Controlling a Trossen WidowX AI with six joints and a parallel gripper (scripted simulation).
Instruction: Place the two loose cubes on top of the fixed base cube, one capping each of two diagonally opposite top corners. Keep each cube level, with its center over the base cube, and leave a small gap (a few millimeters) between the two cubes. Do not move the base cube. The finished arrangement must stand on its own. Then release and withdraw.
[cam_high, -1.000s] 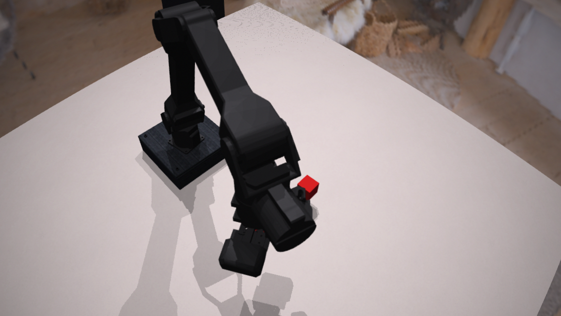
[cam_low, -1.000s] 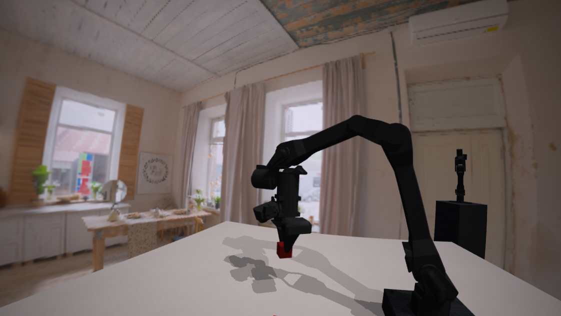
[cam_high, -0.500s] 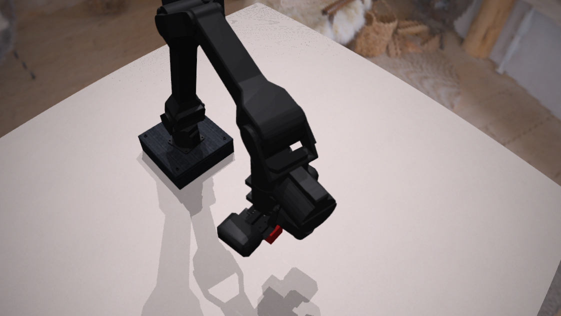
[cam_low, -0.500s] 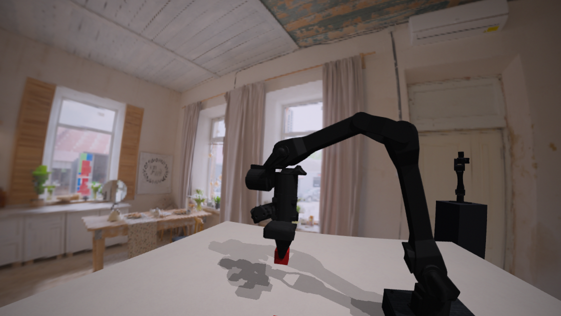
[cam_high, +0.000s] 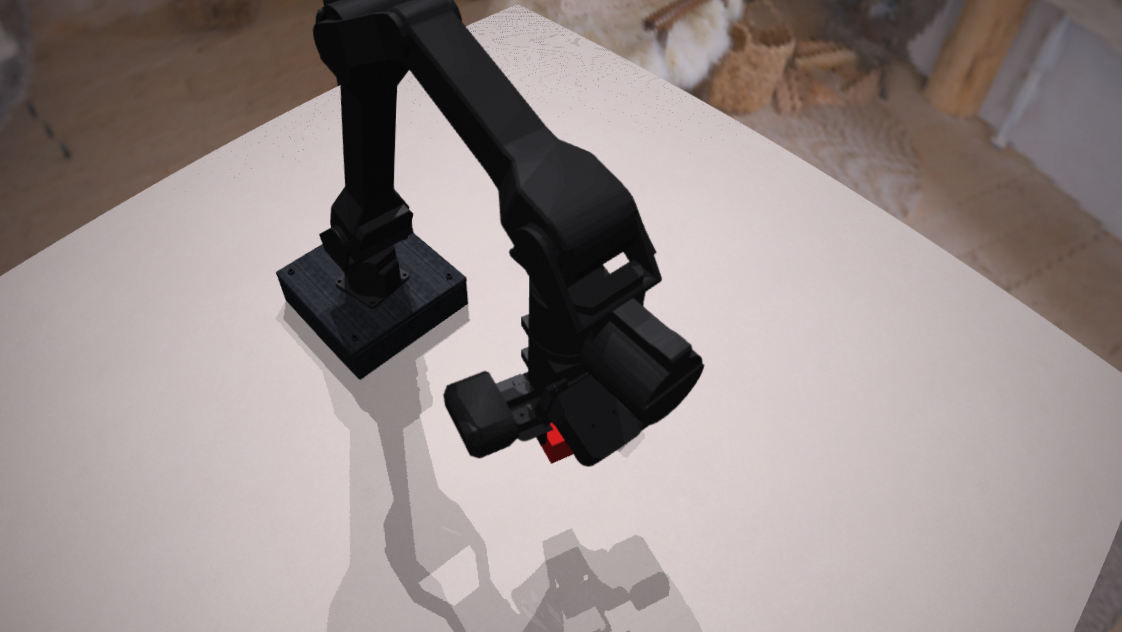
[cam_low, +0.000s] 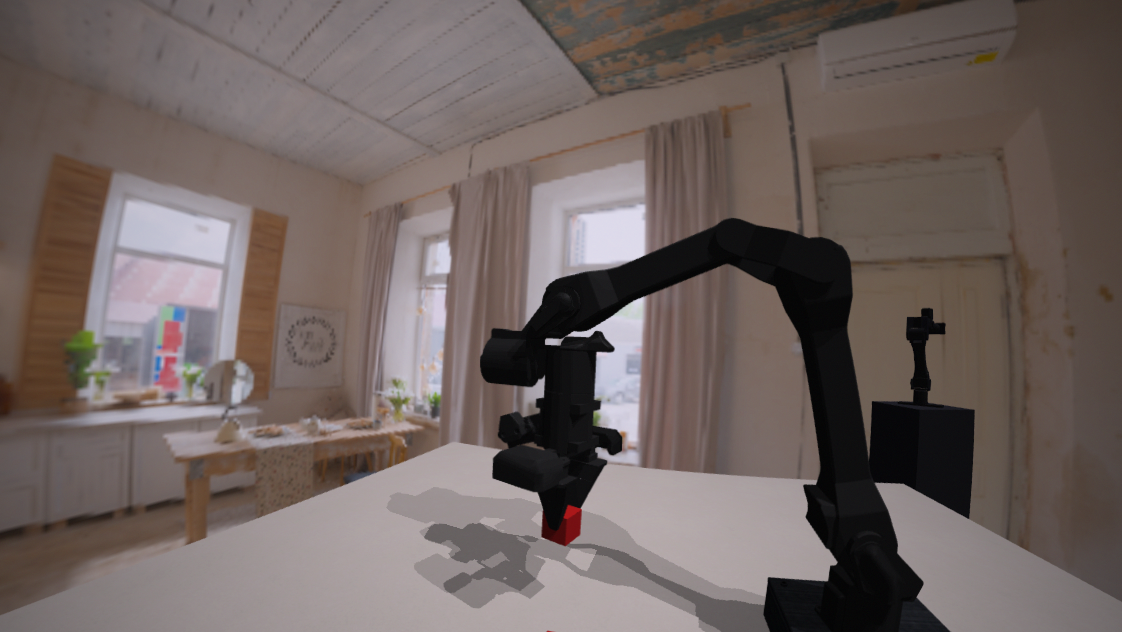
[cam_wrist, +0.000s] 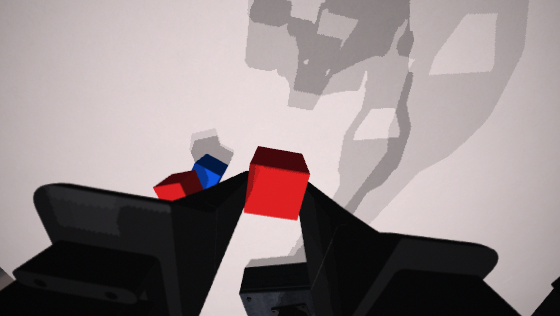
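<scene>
My gripper is shut on a red cube and holds it in the air above the table. In the wrist view, the blue base cube stands on the table beyond the left finger. The other red cube overlaps it at the upper left part of the picture, and the left finger partly hides both. The arm hides the base cube in the top view. In the exterior view only a red sliver shows at the bottom edge.
The white table extends around the arm. The arm's dark mounting block stands on it. The arm's shadows fall across the table. A dark pedestal bearing a small arm stands beyond the table.
</scene>
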